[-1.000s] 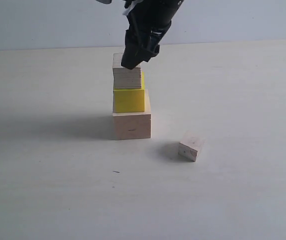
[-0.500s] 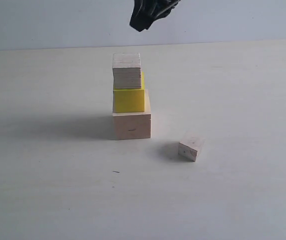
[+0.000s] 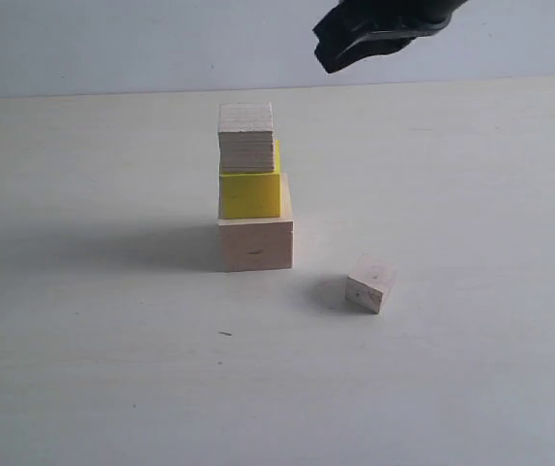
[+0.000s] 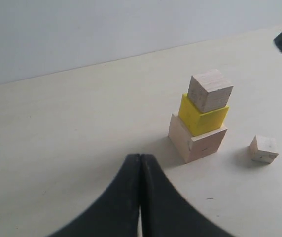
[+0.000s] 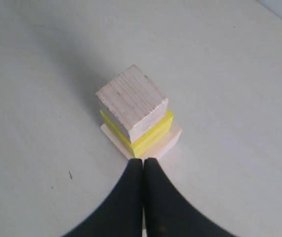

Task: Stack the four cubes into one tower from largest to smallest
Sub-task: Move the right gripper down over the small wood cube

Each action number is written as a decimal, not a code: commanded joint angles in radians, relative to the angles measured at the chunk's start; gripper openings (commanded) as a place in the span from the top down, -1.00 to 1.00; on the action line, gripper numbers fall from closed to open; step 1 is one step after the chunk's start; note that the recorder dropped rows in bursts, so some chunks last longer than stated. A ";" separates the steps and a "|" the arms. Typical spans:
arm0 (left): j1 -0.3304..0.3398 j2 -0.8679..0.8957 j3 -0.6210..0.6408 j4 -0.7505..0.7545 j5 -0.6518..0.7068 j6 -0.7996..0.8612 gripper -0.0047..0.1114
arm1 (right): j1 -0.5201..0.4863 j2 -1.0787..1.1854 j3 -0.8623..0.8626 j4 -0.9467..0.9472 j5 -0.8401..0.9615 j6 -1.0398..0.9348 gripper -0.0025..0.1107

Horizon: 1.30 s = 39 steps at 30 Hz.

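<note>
A tower of three cubes stands mid-table: the big pale wood cube (image 3: 256, 243) at the bottom, the yellow cube (image 3: 250, 194) on it, a smaller wood cube (image 3: 246, 136) on top. The smallest wood cube (image 3: 371, 283) lies alone on the table to the tower's right and nearer the camera. My right gripper (image 3: 328, 56) hangs high above, right of the tower, shut and empty; in its wrist view (image 5: 143, 162) the tower (image 5: 133, 111) lies beyond the closed tips. My left gripper (image 4: 140, 158) is shut on nothing, well short of the tower (image 4: 202, 121) and the small cube (image 4: 264, 149).
The pale tabletop (image 3: 113, 369) runs back to a light wall (image 3: 113, 39). A small dark mark (image 3: 224, 334) sits on the table in front of the tower.
My right gripper let go of the top wood cube, rose off the tower, swung up and to the right, and closed its jaws. The cubes have not moved.
</note>
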 commanded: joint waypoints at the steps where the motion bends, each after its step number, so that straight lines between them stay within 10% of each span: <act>1: 0.002 0.093 0.003 0.004 -0.051 -0.011 0.92 | -0.014 -0.088 0.098 -0.057 -0.029 -0.008 0.96; 22: 0.002 0.321 0.003 0.001 -0.032 0.089 0.92 | -0.014 -0.077 0.424 -0.254 -0.267 0.131 0.93; 30: 0.002 0.321 0.003 -0.050 0.028 0.122 0.92 | -0.012 0.045 0.422 -0.261 -0.226 0.123 -0.05; 39: 0.002 0.321 0.003 -0.092 0.064 0.122 0.92 | -0.012 0.213 0.266 -0.261 -0.100 0.109 -0.11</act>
